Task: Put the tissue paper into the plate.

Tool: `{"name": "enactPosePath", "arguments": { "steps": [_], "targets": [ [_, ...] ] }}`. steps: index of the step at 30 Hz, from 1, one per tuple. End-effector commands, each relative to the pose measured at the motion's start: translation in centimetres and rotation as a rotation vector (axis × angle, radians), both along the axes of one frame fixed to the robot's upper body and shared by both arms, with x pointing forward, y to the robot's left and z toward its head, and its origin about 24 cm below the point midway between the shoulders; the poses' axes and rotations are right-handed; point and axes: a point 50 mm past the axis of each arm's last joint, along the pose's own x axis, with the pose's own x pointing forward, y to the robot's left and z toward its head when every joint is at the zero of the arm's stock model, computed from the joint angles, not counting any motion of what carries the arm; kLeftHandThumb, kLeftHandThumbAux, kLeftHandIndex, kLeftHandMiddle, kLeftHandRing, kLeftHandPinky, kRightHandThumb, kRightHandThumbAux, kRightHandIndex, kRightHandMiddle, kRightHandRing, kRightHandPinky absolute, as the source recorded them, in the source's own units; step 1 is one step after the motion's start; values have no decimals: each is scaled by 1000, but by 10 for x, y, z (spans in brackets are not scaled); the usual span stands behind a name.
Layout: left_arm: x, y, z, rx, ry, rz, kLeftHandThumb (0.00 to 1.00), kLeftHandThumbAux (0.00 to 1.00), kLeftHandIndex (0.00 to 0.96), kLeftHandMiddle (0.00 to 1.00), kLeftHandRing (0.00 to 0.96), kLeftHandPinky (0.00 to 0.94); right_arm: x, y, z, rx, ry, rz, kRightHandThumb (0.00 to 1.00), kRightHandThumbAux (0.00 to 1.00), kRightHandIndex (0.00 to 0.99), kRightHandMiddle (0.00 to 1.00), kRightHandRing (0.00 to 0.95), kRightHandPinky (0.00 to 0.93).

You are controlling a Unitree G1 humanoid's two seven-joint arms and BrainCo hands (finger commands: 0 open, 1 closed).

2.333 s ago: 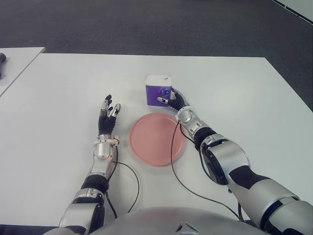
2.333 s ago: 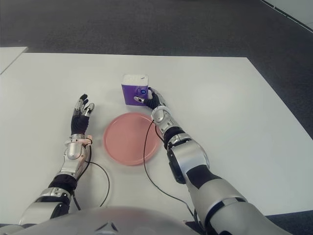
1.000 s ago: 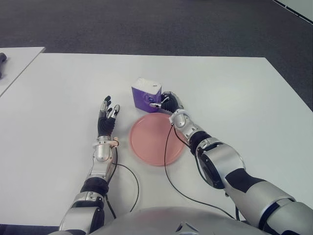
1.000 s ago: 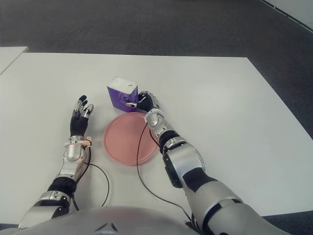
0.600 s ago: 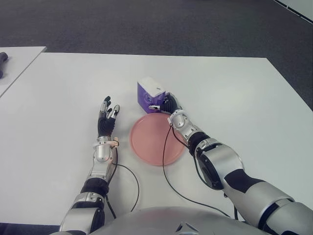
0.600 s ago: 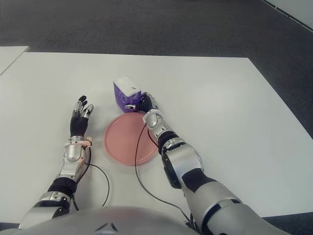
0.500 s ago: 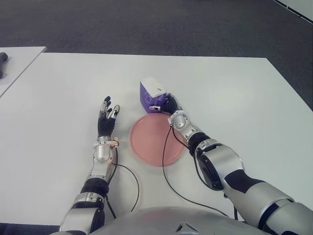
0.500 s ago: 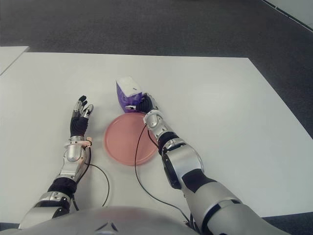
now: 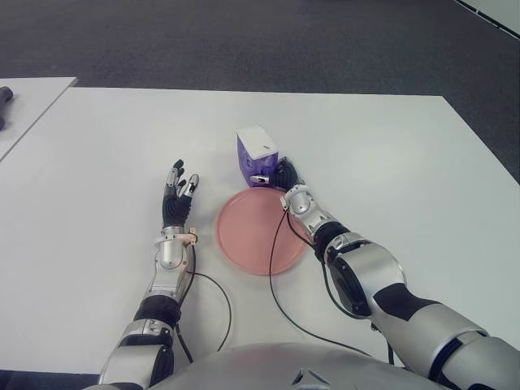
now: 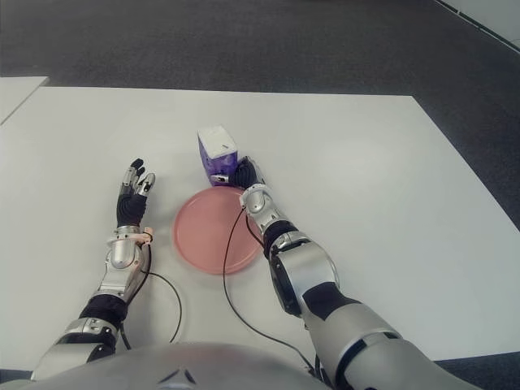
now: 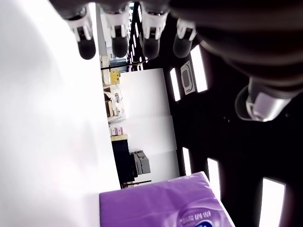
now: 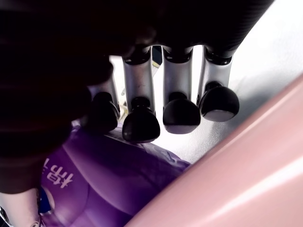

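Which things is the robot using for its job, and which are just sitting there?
For the job:
- purple tissue pack, tilted, just behind the plate
- pink plate
- right hand, fingers around the pack

Just there:
- left hand, open, left of the plate
- white table
- black cable across the plate

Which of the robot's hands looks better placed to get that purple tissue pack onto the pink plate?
The right hand: it already grips the tissue pack just beyond the plate's far rim. The left hand shows open left of the plate, holding nothing.
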Motion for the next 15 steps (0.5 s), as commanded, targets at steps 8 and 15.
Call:
{"name": "enactPosePath", "arguments": {
  "steps": [8,15],
  "targets": [
    [-25,-5,-29,-16,135,15,0,382,0,0,0,0,-10,-1,-15,47,64,-39,978,691,871,895,877,883],
    [-25,-4,-29,-17,139,19,0,374,0,0,0,0,-12,-1,-17,119,82,-69,967,694,863,896,875,880]
  ]
}}
